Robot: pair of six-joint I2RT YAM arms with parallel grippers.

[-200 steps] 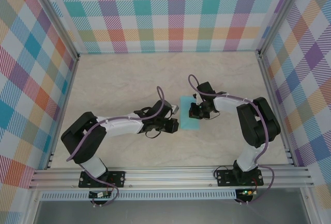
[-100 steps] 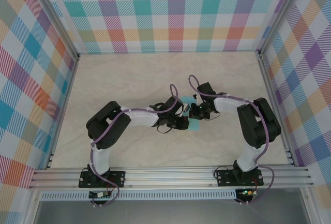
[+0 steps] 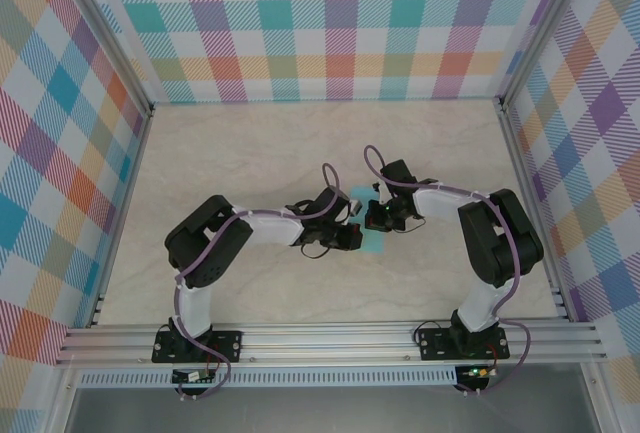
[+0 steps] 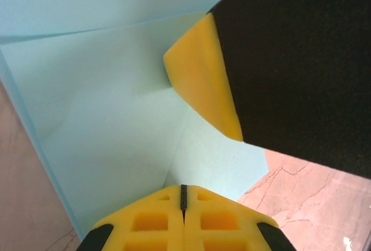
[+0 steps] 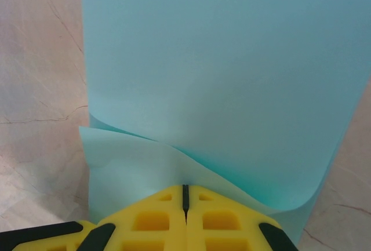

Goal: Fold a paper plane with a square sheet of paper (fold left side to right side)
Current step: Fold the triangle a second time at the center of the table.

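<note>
I have the left end effector (image 4: 184, 203) and right end effector (image 5: 185, 196) both clenched, tips meeting over the paper plane (image 4: 116, 117), which lies on the worktop (image 3: 250, 153) between them, its long axis running away from the bases.

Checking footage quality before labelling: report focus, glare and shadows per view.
Top external: sharp, evenly lit, soft shadows under the arms. Left wrist: paper plane creases slightly soft, no glare. Right wrist: evenly lit, faint shadow beneath the lifted fold.
</note>
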